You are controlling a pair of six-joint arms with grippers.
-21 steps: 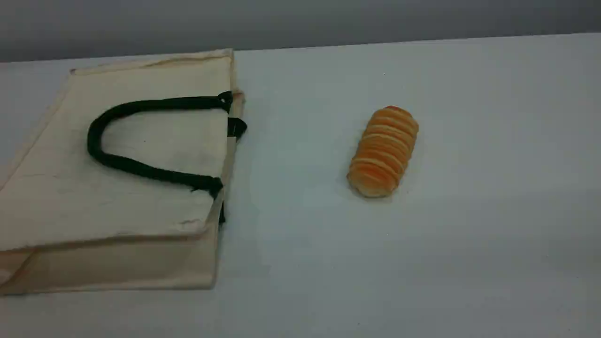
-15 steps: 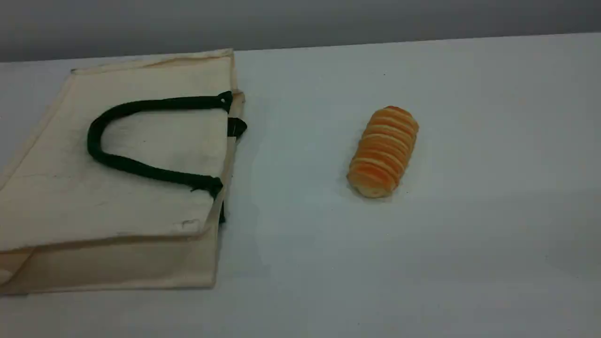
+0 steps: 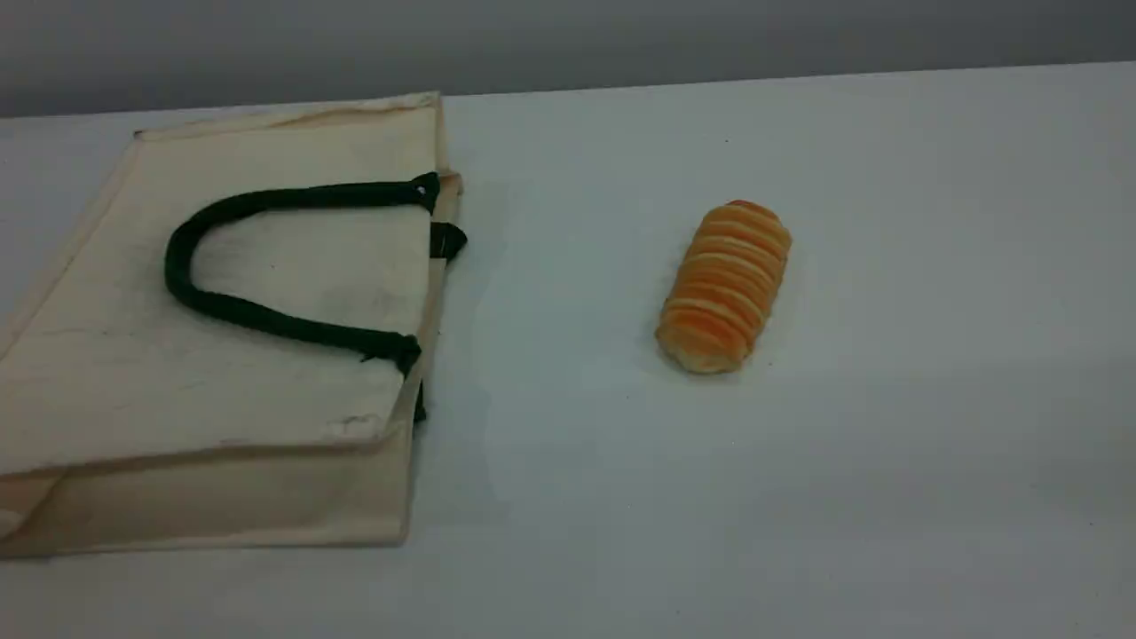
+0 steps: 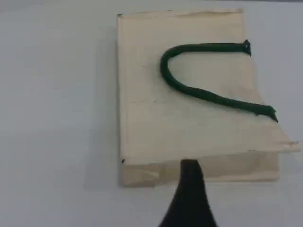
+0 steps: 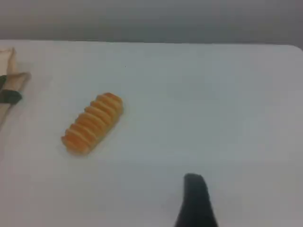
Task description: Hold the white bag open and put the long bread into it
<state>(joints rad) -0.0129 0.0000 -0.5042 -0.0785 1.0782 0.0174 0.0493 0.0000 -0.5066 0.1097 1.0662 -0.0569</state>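
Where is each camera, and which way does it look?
Scene view: fixed above the table, slanting down at the white bag and the long bread; no robot parts.
Left wrist view: on the left arm, facing the white bag; left pincer tip at bottom.
Right wrist view: on the right arm, facing the long bread; right pincer tip at bottom.
Shared: scene and right wrist views both show the long bread.

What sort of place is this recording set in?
Probably a lab or test bench, not a home: a bare white table, a plain grey wall behind it, and only the white bag and the long bread laid out as props.
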